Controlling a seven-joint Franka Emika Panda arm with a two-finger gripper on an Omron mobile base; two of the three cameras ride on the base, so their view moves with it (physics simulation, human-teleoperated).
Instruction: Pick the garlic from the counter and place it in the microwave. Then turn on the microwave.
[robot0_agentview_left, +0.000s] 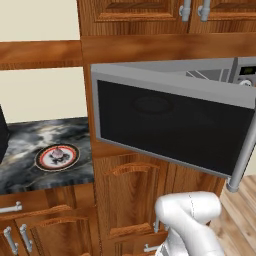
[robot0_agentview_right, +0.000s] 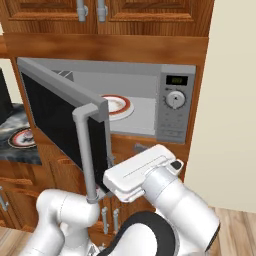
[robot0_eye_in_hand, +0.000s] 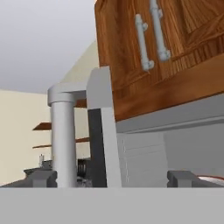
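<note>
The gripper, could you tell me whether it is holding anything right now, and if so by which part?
Nothing is held. The gripper is open, its fingertips apart, by the microwave door's handle.

From my left camera the open microwave (robot0_agentview_left: 170, 125) door hid its cavity; the garlic (robot0_agentview_left: 57, 154) was visible on the counter plate.

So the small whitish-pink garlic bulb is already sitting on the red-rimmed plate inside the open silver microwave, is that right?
Not quite. The small whitish-pink garlic bulb sits on a red-rimmed plate out on the dark marble counter, as the left base view shows. The silver microwave is indeed open, but the right base view shows its own red-rimmed plate bare.
</note>
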